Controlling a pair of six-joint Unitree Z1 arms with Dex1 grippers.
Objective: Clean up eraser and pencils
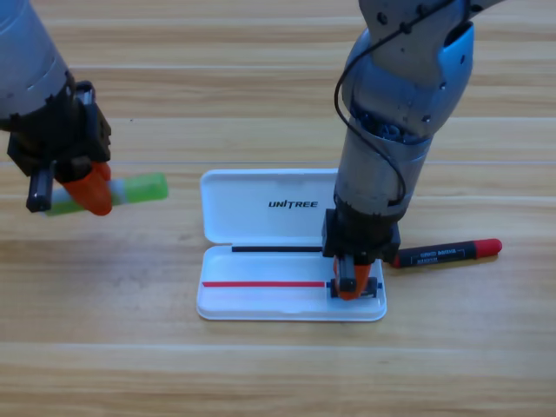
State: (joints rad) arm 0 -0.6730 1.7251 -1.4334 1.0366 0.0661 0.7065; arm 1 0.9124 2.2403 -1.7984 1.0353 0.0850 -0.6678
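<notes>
The right gripper points down into the open white UNITREE case, jaw state untellable, the black pencil at its three o'clock, while at nine the left gripper pinches the green pencil aloft, which could slip.

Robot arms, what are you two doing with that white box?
They are tidying things into the open white case. The left gripper holds the green pencil up, left of the case. The right gripper reaches down into the case's small right compartment; whether its jaws are open or closed can't be told. The black pencil lies on the table just right of the case.
</notes>
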